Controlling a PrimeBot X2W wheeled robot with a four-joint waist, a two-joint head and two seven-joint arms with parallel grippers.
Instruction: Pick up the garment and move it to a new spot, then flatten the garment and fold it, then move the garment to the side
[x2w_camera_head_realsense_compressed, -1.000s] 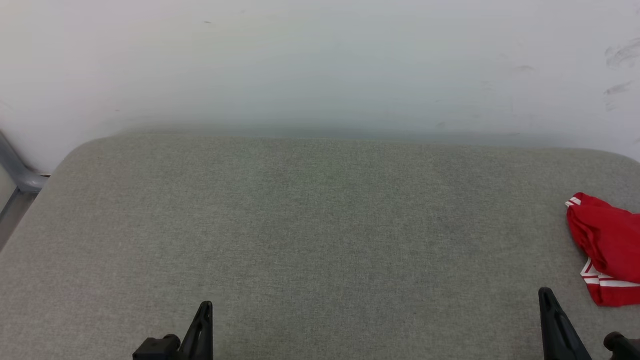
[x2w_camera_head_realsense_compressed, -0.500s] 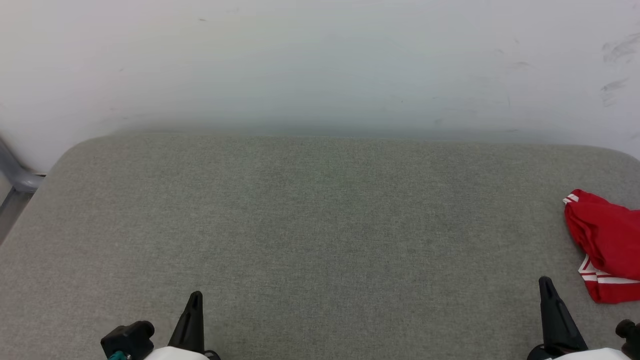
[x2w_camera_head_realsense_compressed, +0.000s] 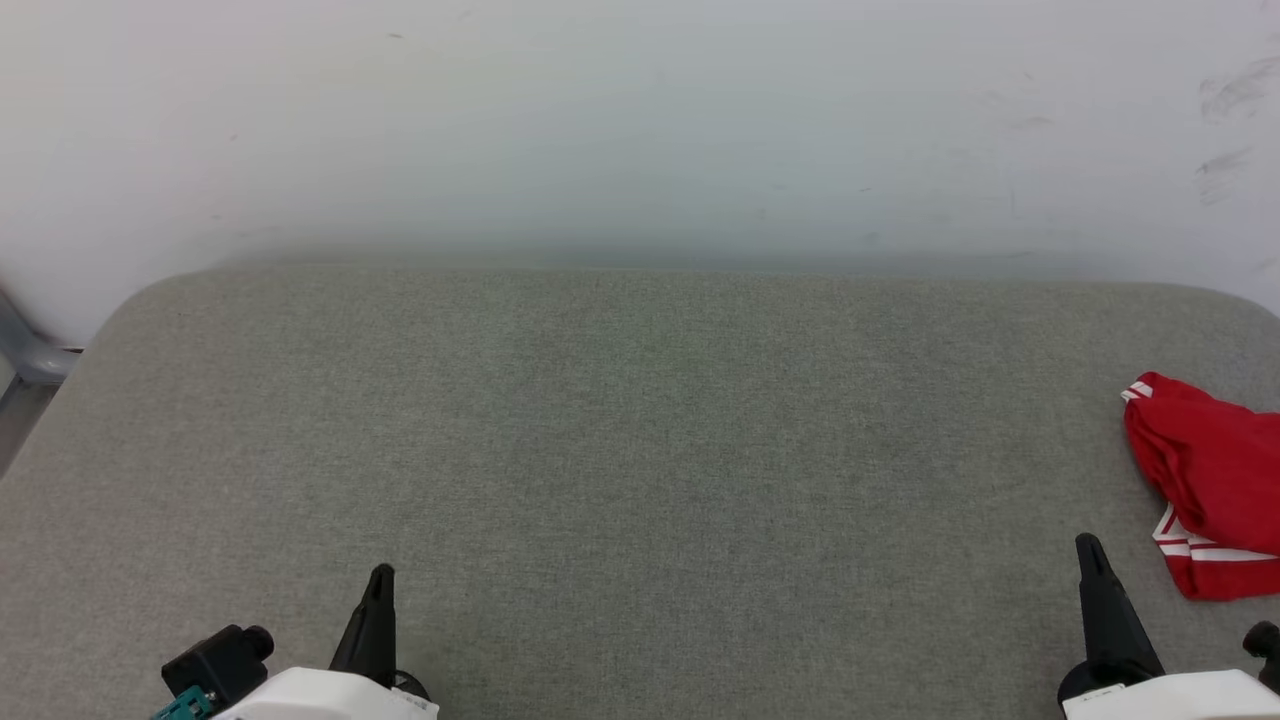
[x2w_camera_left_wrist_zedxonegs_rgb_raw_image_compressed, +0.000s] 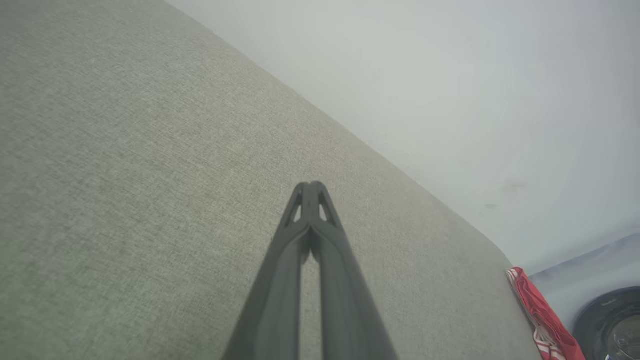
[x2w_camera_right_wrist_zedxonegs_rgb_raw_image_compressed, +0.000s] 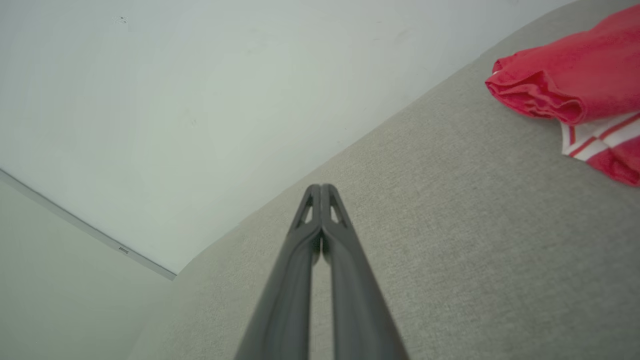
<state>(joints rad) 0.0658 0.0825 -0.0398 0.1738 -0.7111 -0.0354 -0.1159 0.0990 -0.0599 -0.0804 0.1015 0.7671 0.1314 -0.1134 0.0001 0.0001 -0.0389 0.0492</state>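
Reach favoured my right gripper (x2w_camera_head_realsense_compressed: 1089, 548), pinched closed and empty, because the garment (x2w_camera_head_realsense_compressed: 1210, 480) lay crumpled at the right edge of the grey cushion (x2w_camera_head_realsense_compressed: 640, 450), near that gripper and off to its right, while my left gripper (x2w_camera_head_realsense_compressed: 380, 578), equally closed and empty, sat well apart.

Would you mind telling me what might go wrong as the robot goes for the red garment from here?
1. The garment lies bunched at the right end of the grey surface, partly outside the head view, so a grasp may catch several layers.
2. The right gripper is shut; unless it opens first, it may only push the cloth towards the edge.
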